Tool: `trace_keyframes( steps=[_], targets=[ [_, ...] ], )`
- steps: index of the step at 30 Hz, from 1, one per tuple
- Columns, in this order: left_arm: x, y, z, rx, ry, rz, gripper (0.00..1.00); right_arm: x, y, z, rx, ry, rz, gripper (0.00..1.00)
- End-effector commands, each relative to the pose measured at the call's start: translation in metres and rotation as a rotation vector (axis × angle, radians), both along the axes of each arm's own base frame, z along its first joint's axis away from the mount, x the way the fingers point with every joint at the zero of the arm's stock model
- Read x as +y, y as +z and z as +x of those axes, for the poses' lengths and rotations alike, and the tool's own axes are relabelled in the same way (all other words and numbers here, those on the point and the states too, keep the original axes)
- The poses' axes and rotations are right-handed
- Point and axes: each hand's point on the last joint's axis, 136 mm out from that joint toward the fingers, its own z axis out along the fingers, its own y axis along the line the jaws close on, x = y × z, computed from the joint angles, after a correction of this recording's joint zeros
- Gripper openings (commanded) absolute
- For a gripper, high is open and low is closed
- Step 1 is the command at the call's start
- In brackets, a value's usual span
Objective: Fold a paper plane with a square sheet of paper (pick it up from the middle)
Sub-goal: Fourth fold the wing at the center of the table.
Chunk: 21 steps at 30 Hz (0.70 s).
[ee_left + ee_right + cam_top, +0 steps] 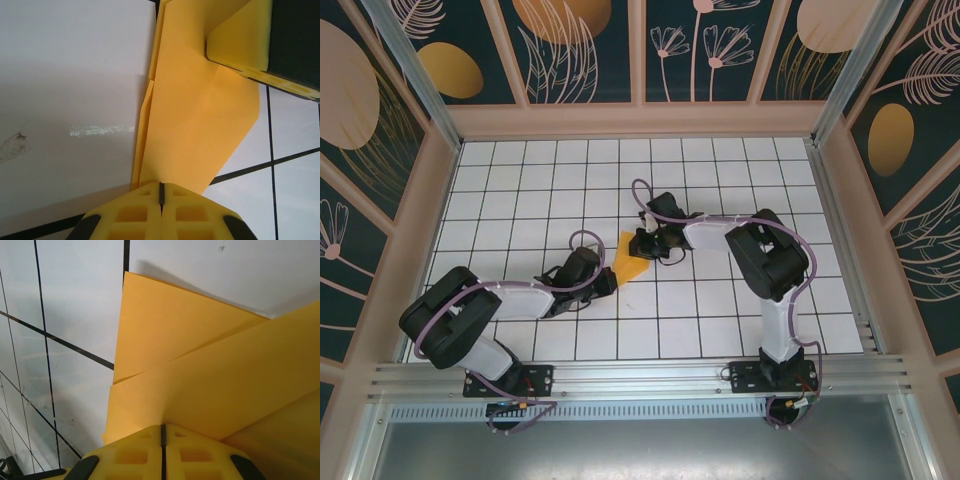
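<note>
You have one folded paper (630,263) and two claws: the left gripper (161,199) pinches its edge, and the right gripper (162,437) is over the paper, not holding it.

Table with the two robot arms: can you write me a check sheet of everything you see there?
Surface: white tiled table, black grid lines.
Job's things: orange-yellow paper, partly folded, creases showing.
Clutter: nothing seen.
Grippers: left gripper shut on the paper's edge; right gripper slightly open over the paper, not holding it.
Cables: purple cables, looping loosely.
Surroundings: dark wall panels with plant drawings and orange ovals; metal rail at the near edge.
</note>
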Motion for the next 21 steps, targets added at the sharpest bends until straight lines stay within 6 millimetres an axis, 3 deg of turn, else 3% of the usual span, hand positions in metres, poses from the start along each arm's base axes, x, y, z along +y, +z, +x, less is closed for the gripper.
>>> trace_keyframes(
  steps=[1, 7, 15, 21],
  targets=[
    [0.015, -0.027, -0.018, 0.085, 0.007, 0.066, 0.00, 0.013, 0.022, -0.011, -0.027, 0.032, 0.012, 0.11],
    [0.013, -0.028, -0.017, 0.087, 0.004, 0.061, 0.00, 0.021, 0.008, -0.037, -0.002, 0.066, -0.022, 0.11],
    [0.014, -0.029, -0.018, 0.089, 0.006, 0.063, 0.00, 0.020, -0.003, -0.052, 0.028, 0.090, -0.026, 0.11],
    [0.016, -0.030, -0.021, 0.098, 0.004, 0.068, 0.00, 0.004, -0.018, -0.034, 0.006, 0.052, -0.106, 0.10]
  ],
)
